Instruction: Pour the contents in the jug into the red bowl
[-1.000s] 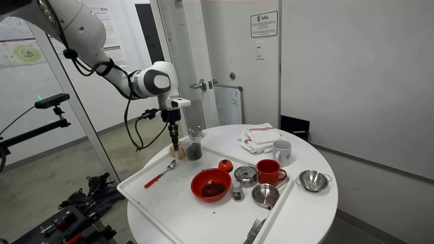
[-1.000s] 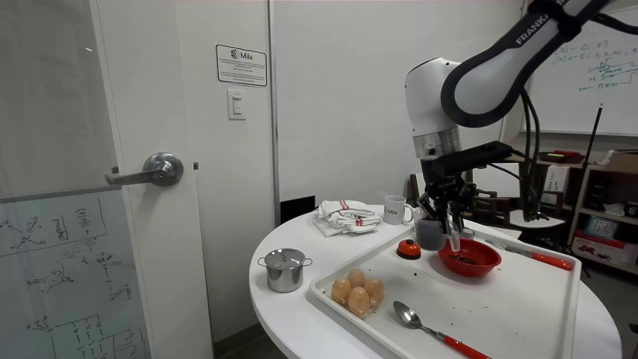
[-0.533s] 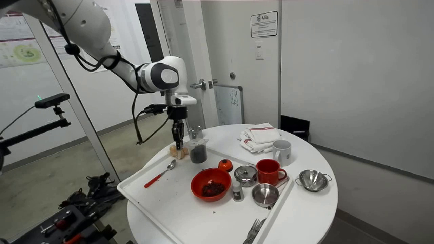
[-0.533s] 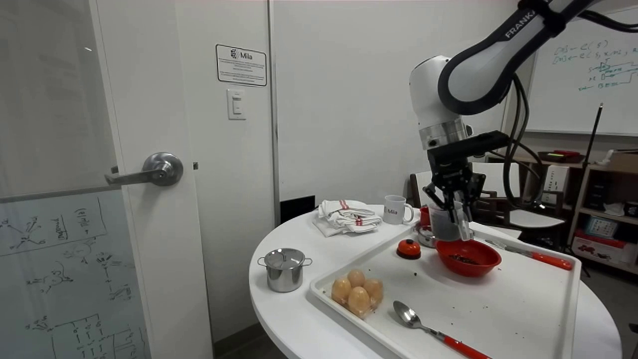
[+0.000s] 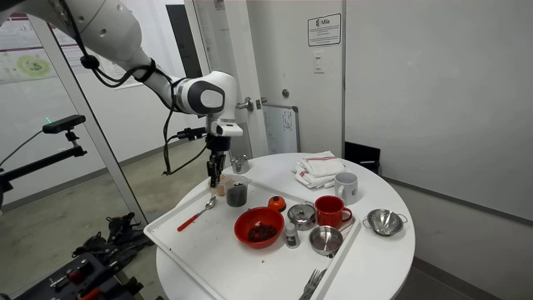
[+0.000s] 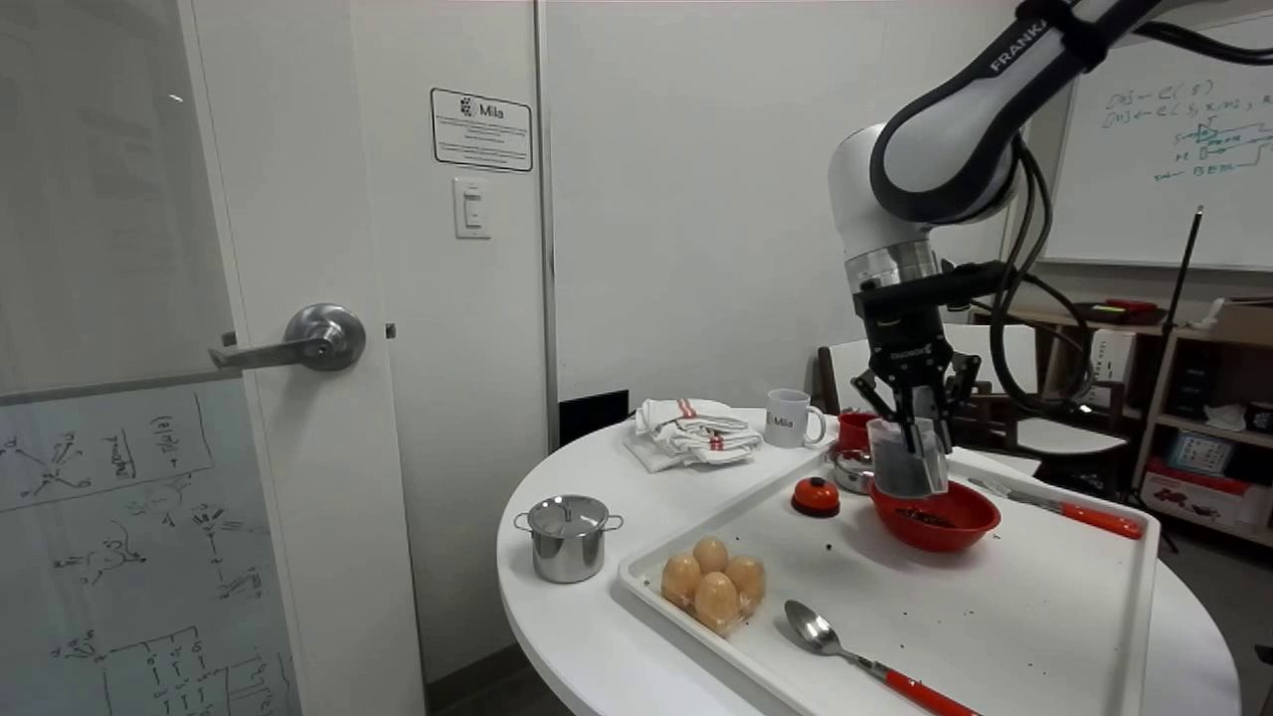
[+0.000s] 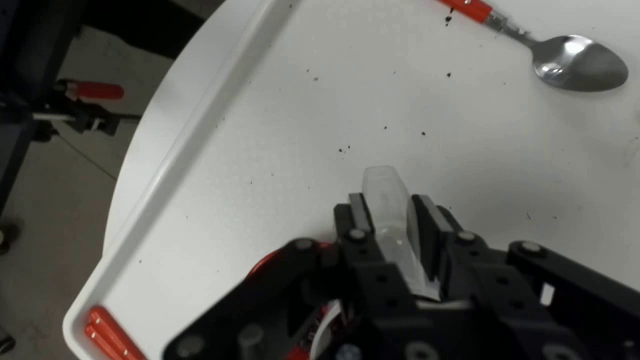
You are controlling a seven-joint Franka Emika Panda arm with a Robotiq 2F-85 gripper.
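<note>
Low and right of centre in the wrist view, the end effector point(image 7: 394, 215) pinches the clear handle point(image 7: 385, 192) of the jug point(image 5: 237, 194). Left of centre in an exterior view, this see-through jug is roughly upright, its lower part dark with contents; whether its base touches the tray point(image 5: 216, 258) I cannot tell. Below and to its right, the red bowl point(image 5: 251, 218) holds small dark reddish pieces point(image 5: 262, 232). An orange-and-black object point(image 5: 277, 203) sits near the bowl's upper right rim, a small bottle point(image 5: 292, 237) at its right, then a round steel pot point(image 5: 301, 216) and a red mug point(image 5: 329, 212). At lower centre in an exterior view, eggs point(image 6: 713, 585) lie near a red-handled spoon point(image 6: 812, 628). The white tray lies on a round worktop point(image 5: 377, 266); a door point(image 6: 308, 189) with a lever handle point(image 6: 326, 338) fills the left.
</note>
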